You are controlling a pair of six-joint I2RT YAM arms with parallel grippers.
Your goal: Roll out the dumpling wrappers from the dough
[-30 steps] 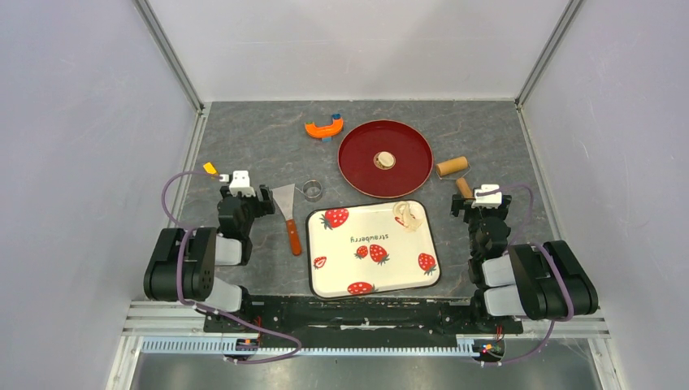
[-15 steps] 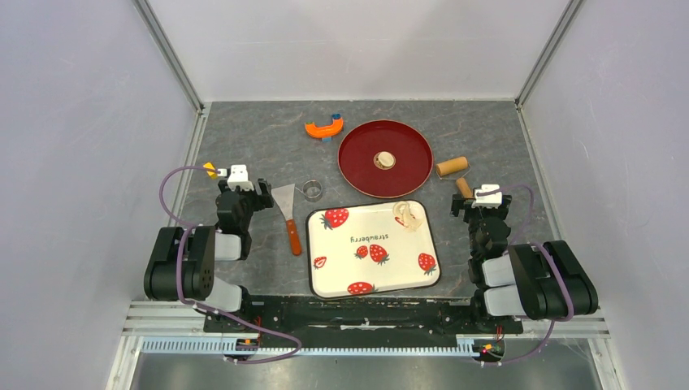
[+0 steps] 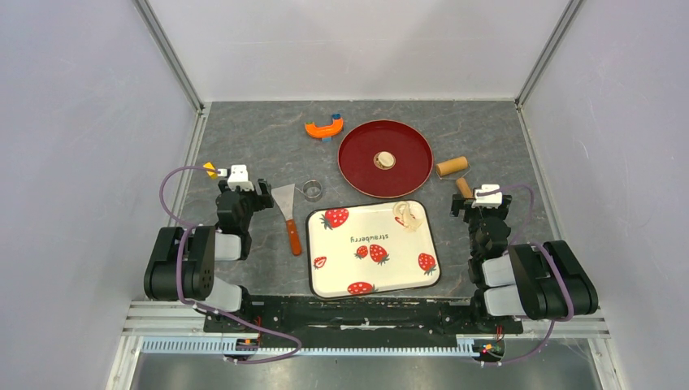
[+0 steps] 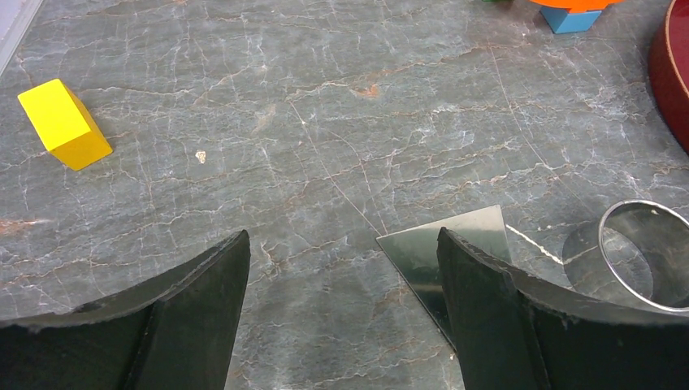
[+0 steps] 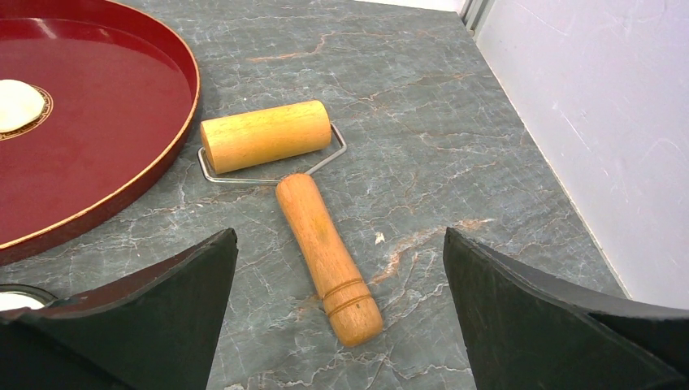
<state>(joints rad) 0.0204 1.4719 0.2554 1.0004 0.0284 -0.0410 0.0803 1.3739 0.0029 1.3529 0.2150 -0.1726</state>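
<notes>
At the far left a small yellow block (image 4: 63,123) lies on the grey marbled tabletop (image 4: 325,106). My left gripper (image 4: 341,244) hangs just above that surface with its jaws spread wide and nothing between them. Just to its right lies a scraper with a flat metal blade and a reddish-brown handle (image 3: 288,215), and beyond the blade stands a low metal ring (image 3: 313,189). Farther back is an orange curved piece with blue ends (image 3: 324,127). The white rectangular tray printed with strawberries (image 3: 390,260) sits at the near centre. A pale, crumpled dumpling wrapper (image 3: 407,216) rests in its far right corner; I cannot tell whether it is one sheet or more. Behind it, the round dark-red tray (image 3: 357,166) carries the small pale dough lump (image 3: 384,160) at its centre. To the right, beside that tray's rim, lies the tan wooden roller with its wire frame (image 5: 301,175). My right gripper (image 5: 340,244) hangs over the roller's handle, jaws fully apart and holding nothing.
</notes>
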